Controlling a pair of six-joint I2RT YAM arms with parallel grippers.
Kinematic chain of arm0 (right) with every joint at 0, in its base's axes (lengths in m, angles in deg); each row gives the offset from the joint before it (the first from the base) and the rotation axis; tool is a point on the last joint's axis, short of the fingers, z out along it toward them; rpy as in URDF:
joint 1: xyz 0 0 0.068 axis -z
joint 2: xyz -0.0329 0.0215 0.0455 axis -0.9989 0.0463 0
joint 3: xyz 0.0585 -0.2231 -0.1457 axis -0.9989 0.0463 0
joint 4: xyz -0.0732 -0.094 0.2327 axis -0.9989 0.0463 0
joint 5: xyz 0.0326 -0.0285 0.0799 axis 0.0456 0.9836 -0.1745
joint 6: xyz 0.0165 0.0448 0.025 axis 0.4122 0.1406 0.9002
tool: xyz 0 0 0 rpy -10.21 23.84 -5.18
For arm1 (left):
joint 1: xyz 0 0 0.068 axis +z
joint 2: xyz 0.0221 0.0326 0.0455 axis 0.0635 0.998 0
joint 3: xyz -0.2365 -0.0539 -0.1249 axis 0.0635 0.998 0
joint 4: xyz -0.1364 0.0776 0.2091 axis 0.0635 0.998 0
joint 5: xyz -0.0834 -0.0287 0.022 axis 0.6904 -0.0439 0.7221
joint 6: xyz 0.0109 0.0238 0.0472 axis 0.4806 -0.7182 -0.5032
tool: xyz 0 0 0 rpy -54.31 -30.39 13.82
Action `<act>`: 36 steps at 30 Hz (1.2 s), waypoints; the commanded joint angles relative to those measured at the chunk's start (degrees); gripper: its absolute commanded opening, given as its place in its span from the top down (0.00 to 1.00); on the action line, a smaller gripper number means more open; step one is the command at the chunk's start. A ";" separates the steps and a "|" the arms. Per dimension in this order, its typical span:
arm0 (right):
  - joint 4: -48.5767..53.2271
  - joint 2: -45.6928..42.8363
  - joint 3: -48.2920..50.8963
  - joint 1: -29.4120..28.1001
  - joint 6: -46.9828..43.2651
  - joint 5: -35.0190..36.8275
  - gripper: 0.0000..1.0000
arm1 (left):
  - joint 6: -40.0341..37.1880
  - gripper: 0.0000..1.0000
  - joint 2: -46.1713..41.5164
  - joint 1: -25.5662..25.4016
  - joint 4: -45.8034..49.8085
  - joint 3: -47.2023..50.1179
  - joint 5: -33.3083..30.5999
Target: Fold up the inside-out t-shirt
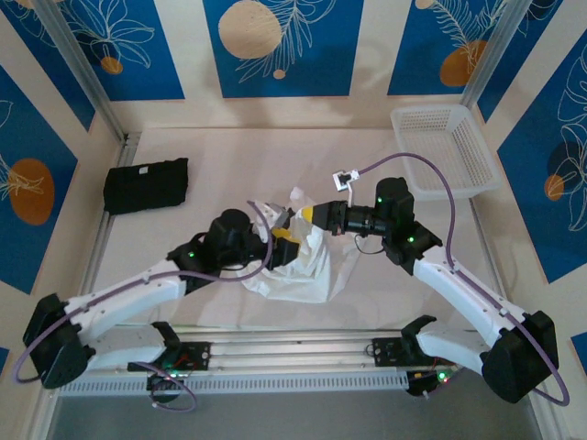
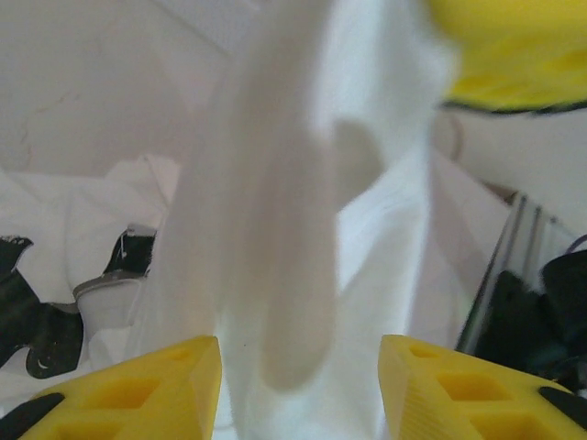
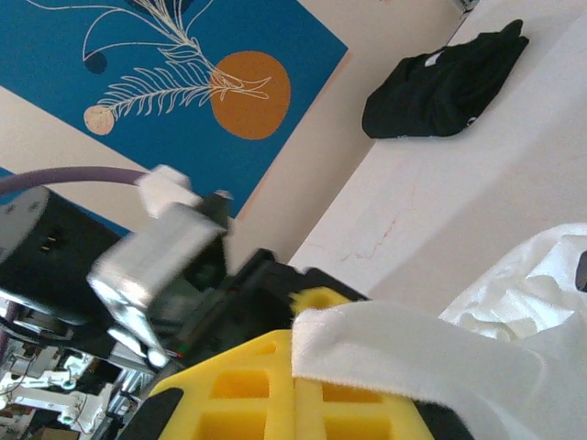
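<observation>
Centrally on the table (image 1: 229, 151), the inside-out t-shirt (image 1: 307, 270) is seen crumpled. Its edge is pinched by the right gripper (image 3: 292, 367). The left gripper (image 2: 298, 357) is held apart around hanging cloth. A black garment (image 1: 147, 186) is seen at ten o'clock.

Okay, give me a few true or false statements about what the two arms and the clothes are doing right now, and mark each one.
1. The right pincer is shut on a strip of the white t-shirt. True.
2. The black garment lies inside the basket. False: it lies on the table at the far left, and the basket sits at the far right.
3. The t-shirt lies folded flat. False: it is bunched up between the arms.
4. The left pincer has its fingers apart with white cloth between them. True.
</observation>
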 commanded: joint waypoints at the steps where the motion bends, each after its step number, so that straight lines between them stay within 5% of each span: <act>1: 0.11 -0.76 -2.01 0.13 1.17 -0.12 1.00 | -2.93 0.67 3.26 -0.36 -2.06 -3.36 -3.03; 4: 4.33 -1.42 -3.19 1.29 0.00 0.39 1.00 | -4.32 0.98 4.10 0.48 -3.25 -3.97 0.41; 10: 14.68 0.26 -7.27 4.37 -5.19 0.98 0.96 | -5.03 1.00 -1.03 4.73 -10.80 0.99 22.52; 20: 20.73 1.74 -9.20 5.73 -17.99 -6.87 0.72 | 2.44 1.00 -1.61 12.83 -30.50 7.12 41.72; 28: 12.92 -5.80 0.54 5.28 -21.76 -10.94 0.64 | 6.27 1.00 0.47 14.56 -34.47 6.74 43.88; 36: 3.76 -8.40 6.24 0.96 -24.99 -7.48 0.61 | 6.55 1.00 0.39 14.49 -32.92 6.45 42.80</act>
